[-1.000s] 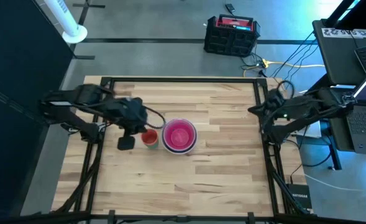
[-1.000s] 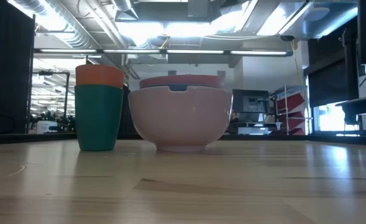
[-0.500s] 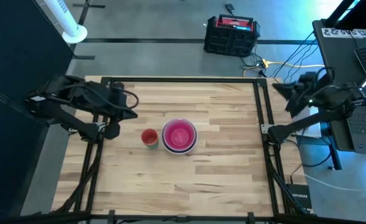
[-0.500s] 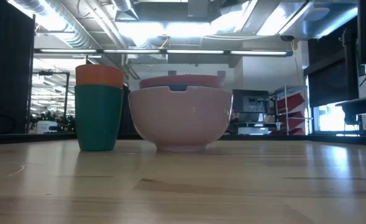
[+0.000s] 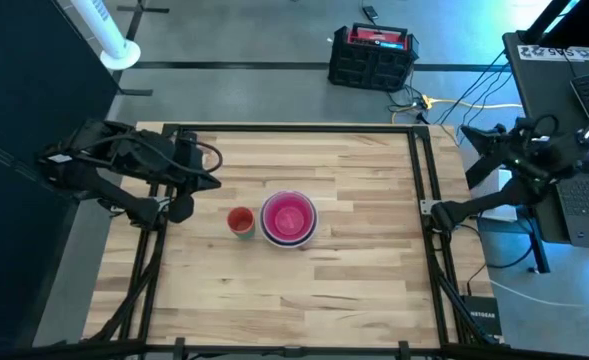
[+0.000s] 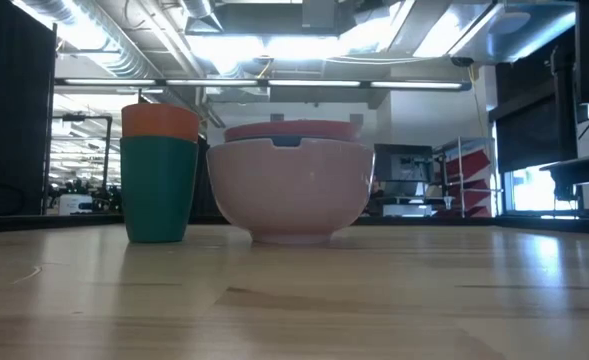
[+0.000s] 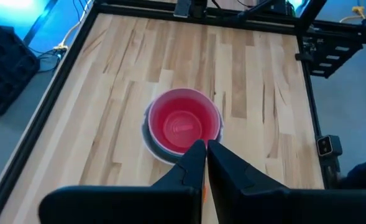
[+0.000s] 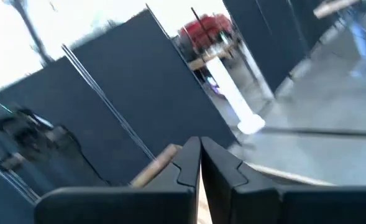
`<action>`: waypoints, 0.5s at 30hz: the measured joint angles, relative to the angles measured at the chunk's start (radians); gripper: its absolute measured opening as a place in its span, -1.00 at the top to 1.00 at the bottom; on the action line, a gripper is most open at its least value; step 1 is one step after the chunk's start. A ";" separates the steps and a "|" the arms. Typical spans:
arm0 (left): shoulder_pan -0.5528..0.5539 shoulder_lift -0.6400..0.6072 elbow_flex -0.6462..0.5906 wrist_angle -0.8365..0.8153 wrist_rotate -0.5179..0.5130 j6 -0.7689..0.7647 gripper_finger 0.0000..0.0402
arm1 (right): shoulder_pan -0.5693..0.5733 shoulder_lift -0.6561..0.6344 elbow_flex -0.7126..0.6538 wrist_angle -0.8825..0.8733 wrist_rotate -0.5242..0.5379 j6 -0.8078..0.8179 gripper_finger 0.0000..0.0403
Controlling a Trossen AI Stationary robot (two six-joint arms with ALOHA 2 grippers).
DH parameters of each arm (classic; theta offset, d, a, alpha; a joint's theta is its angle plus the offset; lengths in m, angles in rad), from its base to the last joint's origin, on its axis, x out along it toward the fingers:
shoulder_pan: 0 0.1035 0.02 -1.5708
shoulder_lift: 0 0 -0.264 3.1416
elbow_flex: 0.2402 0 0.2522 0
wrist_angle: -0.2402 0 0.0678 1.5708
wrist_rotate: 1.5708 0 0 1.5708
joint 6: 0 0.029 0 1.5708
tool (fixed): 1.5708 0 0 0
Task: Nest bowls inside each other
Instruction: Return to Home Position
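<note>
From above, nested round plastic bowls (image 5: 289, 219), magenta innermost, are seen mid-tabletop (image 5: 354, 280), the left hand (image 5: 206, 172) at its left edge, the right hand (image 5: 474, 135) off its right. In the wrist views both hands are shown pressed shut, empty.

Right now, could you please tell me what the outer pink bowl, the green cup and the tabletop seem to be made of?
Pale pink bowl: probably plastic, smooth with a soft sheen, uniform colour.
Green cup: likely matte plastic, even teal, no glare.
Tabletop: wood, butcher-block style, visible grain and joined strips, perhaps sealed.
</note>
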 joint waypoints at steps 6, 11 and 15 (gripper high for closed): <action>0.000 0.001 -0.001 -0.006 -0.005 -0.010 1.00 | -0.054 0.001 -0.126 0.277 -0.203 -0.140 1.00; -0.001 0.001 -0.001 0.002 -0.009 -0.009 1.00 | -0.056 0.001 -0.259 0.517 -0.359 -0.210 1.00; -0.010 0.001 -0.001 0.039 -0.009 -0.012 1.00 | -0.054 0.001 -0.388 0.688 -0.427 -0.215 1.00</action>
